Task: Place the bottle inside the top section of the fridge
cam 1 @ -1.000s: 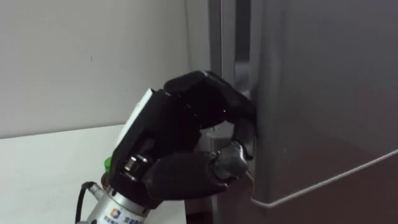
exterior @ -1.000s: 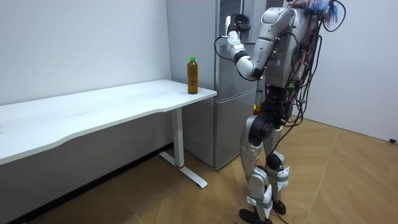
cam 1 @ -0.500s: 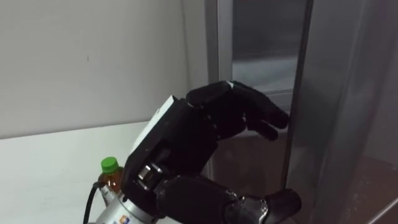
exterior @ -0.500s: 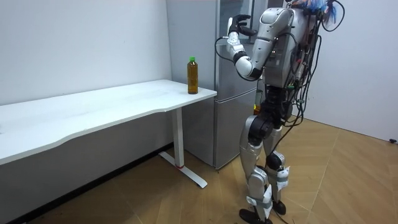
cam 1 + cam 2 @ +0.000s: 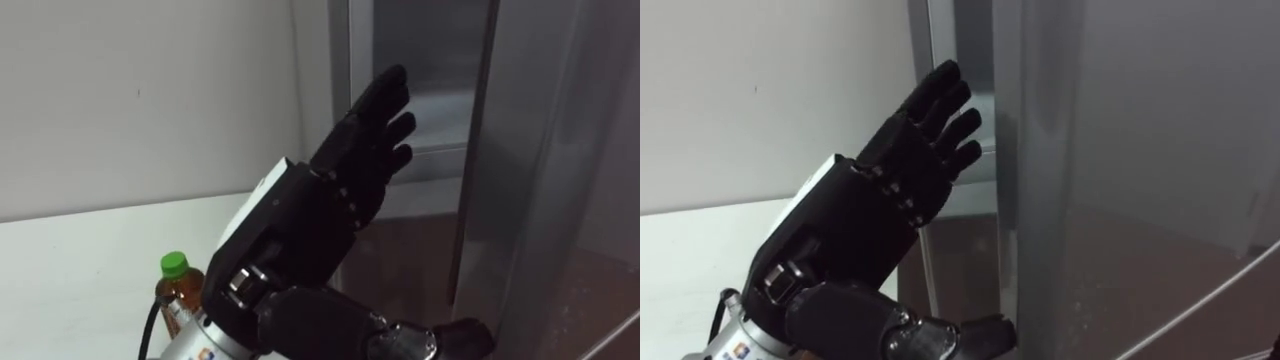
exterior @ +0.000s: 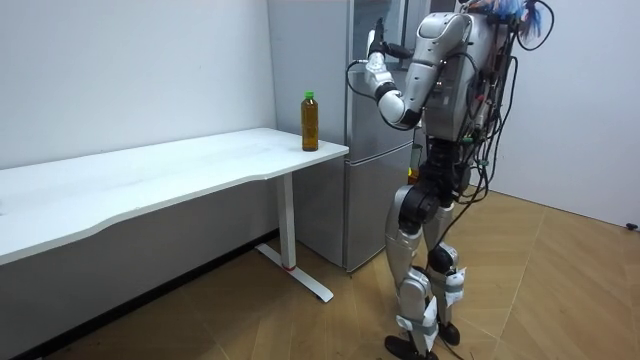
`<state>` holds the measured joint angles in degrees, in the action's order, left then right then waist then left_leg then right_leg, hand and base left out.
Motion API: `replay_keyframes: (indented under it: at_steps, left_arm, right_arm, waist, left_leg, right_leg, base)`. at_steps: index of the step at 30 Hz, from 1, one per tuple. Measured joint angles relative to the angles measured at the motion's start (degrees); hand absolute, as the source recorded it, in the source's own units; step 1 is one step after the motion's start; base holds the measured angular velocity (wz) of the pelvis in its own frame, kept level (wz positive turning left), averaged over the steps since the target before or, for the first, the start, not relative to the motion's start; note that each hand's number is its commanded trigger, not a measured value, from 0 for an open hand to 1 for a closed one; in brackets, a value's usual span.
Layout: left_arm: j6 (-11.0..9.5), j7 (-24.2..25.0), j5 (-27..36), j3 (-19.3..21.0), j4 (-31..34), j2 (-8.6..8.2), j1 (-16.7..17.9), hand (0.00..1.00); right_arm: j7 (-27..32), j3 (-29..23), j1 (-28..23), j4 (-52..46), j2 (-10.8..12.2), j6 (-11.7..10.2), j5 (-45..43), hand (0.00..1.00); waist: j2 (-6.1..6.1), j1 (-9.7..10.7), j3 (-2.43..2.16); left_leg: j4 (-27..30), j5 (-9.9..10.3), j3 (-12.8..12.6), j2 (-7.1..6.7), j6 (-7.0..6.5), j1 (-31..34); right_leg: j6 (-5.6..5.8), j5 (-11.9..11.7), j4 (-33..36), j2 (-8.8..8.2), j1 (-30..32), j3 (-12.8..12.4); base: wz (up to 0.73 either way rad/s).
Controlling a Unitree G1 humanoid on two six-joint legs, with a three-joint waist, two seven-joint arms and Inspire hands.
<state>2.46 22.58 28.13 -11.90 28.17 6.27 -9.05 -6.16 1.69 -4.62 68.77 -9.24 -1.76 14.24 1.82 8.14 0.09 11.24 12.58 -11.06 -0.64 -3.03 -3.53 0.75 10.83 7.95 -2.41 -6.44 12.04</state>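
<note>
desk [image 5: 70, 270]: your bottle [image 5: 180, 292] stands upright at the end nearest the fridge, apart from the hand | left hand [image 5: 310, 215]: you have it raised before the fridge, fingers straight and fully open, holding nothing | fridge [image 5: 560, 150]: upper door ajar, its edge just right of your fingertips

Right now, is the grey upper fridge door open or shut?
Open part-way: the grey upper fridge door stands swung out, and the fridge interior shows through the gap behind the open black left hand.
</note>
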Motion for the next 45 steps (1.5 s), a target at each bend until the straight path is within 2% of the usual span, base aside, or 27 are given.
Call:
replay_keyframes:
  at_steps: [6, 9, 13, 15, 18, 21, 24, 27, 28, 31, 35, 36, 41, 45]
  left_arm:
    - [0.2, 0.5, 0.0, -2.6, 0.0, 0.18, 0.0, 0.00]
    - [0.4, 0.6, 0.3, -3.4, 0.0, 0.18, 0.0, 0.00]
    - [1.3, 0.8, 0.5, -4.1, 0.0, 0.23, 0.0, 0.00]
    - [1.3, 1.4, 1.6, -4.1, -0.1, 0.29, -0.1, 0.00]
    - [1.3, 1.9, 1.7, -4.1, -0.1, 0.53, -0.1, 0.00]
    - [1.2, 2.2, 1.7, -4.4, -0.1, 1.71, -0.1, 0.00]
    - [1.2, 2.9, 1.6, -5.3, -0.9, 3.54, -0.1, 0.00]
    - [1.3, 3.0, 1.6, -5.9, -1.6, 3.65, -0.1, 0.00]
    - [1.3, 3.1, 1.7, -6.3, -1.6, 3.94, -0.1, 0.00]
    - [1.3, 3.2, 3.6, -6.4, -1.7, 4.83, -0.1, 0.00]
    - [1.1, 3.3, 3.8, -6.3, -1.6, 5.09, -0.2, 0.00]
    - [1.0, 3.2, 3.8, -6.3, -1.6, 5.09, -0.2, 0.00]
    - [1.0, 3.0, 3.8, -6.4, -1.8, 4.96, -0.2, 0.00]
    - [1.0, 2.9, 3.7, -6.4, -2.1, 4.54, -0.5, 0.00]
  right_arm:
    - [-0.9, 0.9, 0.1, -0.1, -0.2, 0.0, 0.7, 0.00]
    - [-1.0, 0.9, 0.2, 0.0, -0.4, 0.0, 1.0, 0.00]
    - [-0.9, 0.8, 0.0, 0.0, -0.8, 0.0, 1.4, 0.00]
    - [-0.8, 0.7, 0.4, -0.2, -0.8, -0.2, 1.8, 0.00]
    - [-0.9, -0.5, 0.5, 0.1, -0.6, -0.7, 2.1, 0.00]
    - [-0.8, -0.7, 0.2, 0.0, -0.6, -0.7, 3.7, 0.00]
    - [-0.6, -0.9, 0.0, 0.0, -0.7, -0.7, 5.5, 0.00]
    - [-0.6, -1.1, 0.0, 0.1, -0.7, -0.7, 5.7, 0.00]
    - [-0.6, -1.3, -0.1, 0.4, -0.8, -0.7, 5.9, 0.00]
    - [-0.7, -1.3, -0.5, 0.5, -1.1, -0.6, 6.7, 0.00]
    - [-0.8, -1.4, -1.5, 0.5, -2.1, -0.1, 6.4, 0.00]
    - [-1.0, -1.9, -1.7, 0.5, -2.2, 0.0, 5.6, 0.00]
    - [-1.1, -3.0, -3.4, 0.5, -2.3, 0.1, 5.3, 0.00]
    - [-0.9, -3.1, -4.2, 0.7, -2.2, 0.2, 3.5, 0.00]
  waist:
    - [0.58, 0.2, -0.37]
    - [0.98, 1.2, -0.38]
    - [1.62, 1.9, -0.36]
    - [2.06, 3.5, -0.18]
    - [2.11, 4.4, -0.13]
    - [2.13, 5.2, -0.10]
    - [2.12, 7.1, 0.11]
    - [2.11, 7.4, 0.18]
    - [2.12, 7.4, 0.19]
    - [2.14, 7.6, 0.26]
    - [2.28, 8.0, 0.42]
    - [2.20, 8.7, 0.47]
    - [2.14, 9.8, 0.50]
    - [1.98, 11.0, 0.63]
  left_leg:
    - [-0.1, 0.0, -1.4, 0.27, 0.01, -0.3]
    - [-0.6, 0.0, -1.9, 0.40, 0.02, -0.7]
    - [-1.6, 0.1, -4.1, 0.93, 0.21, -2.3]
    - [-1.6, 0.1, -4.8, 1.09, 0.24, -2.3]
    - [-2.0, 0.1, -6.2, 1.37, 0.42, -2.8]
    - [-2.0, 0.3, -7.9, 1.79, 0.80, -3.2]
    - [-2.0, 0.5, -9.1, 2.02, 1.01, -3.2]
    - [-2.1, 0.7, -10.4, 2.29, 1.28, -3.4]
    - [-2.0, 0.8, -11.0, 2.47, 1.41, -3.5]
    - [-2.0, 1.1, -12.5, 2.99, 1.80, -3.7]
    - [-2.0, 1.3, -14.1, 3.42, 2.22, -4.0]
    - [-2.0, 1.3, -14.1, 3.44, 2.23, -4.0]
    - [-1.6, 1.3, -15.6, 3.59, 2.23, -4.2]
    - [-1.4, 1.5, -16.0, 3.96, 2.54, -4.2]
  right_leg:
    - [-0.04, 0.0, 0.7, 0.10, 0.7, -1.1]
    - [-0.14, -0.1, 0.9, 0.30, 0.7, -1.8]
    - [-0.40, -0.4, 0.9, 0.65, 0.4, -3.9]
    - [-0.50, -0.5, 0.9, 0.84, 0.7, -4.1]
    - [-0.56, -0.5, 0.8, 0.97, 1.2, -5.4]
    - [-0.76, -0.7, 0.7, 1.45, 1.4, -6.8]
    - [-0.83, -0.8, 0.8, 1.59, 1.8, -7.8]
    - [-0.91, -0.8, 0.8, 1.94, 2.2, -9.3]
    - [-0.99, -0.9, 0.8, 2.27, 2.5, -10.4]
    - [-1.28, -1.1, 0.8, 2.80, 2.7, -11.7]
    - [-1.46, -1.1, 0.8, 3.50, 3.3, -13.7]
    - [-1.47, -1.1, 0.8, 3.53, 3.3, -13.7]
    - [-1.52, -1.2, 1.0, 3.69, 3.5, -15.1]
    - [-1.69, -1.3, 1.2, 3.94, 3.7, -15.2]
  base:
    - [-0.11]
    - [-0.11]
    - [-0.27]
    - [-0.18]
    - [-0.27]
    - [-0.29]
    - [-0.16]
    - [-0.25]
    - [-0.32]
    - [-0.28]
    - [-0.23]
    - [-0.08]
    - [-0.12]
    - [-0.07]
